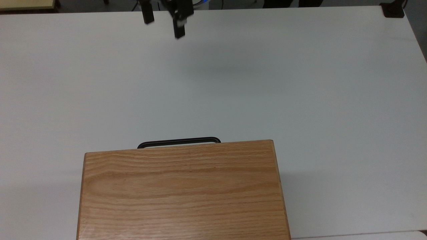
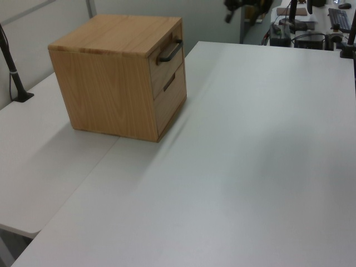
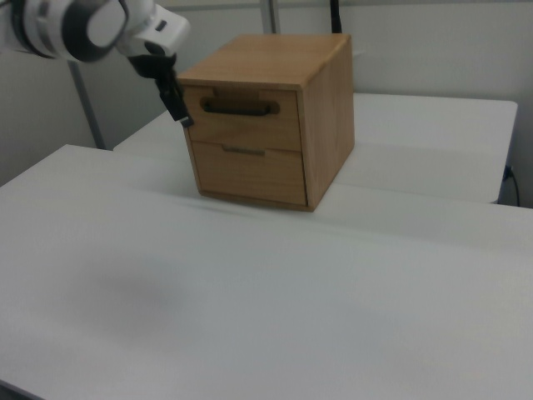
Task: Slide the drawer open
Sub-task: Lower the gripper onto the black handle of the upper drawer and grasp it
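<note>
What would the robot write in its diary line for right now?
gripper: open, far from cabinet | drawer: shut | handle: untouched

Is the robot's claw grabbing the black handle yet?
No, the gripper hangs open over the far end of the table, well apart from the handle.

Bare table (image 1: 300, 100) is stretching between the gripper (image 1: 163, 23) at 12 o'clock and the cabinet (image 1: 181, 190) at 6 o'clock, its drawer (image 3: 246, 119) sitting flush.
</note>
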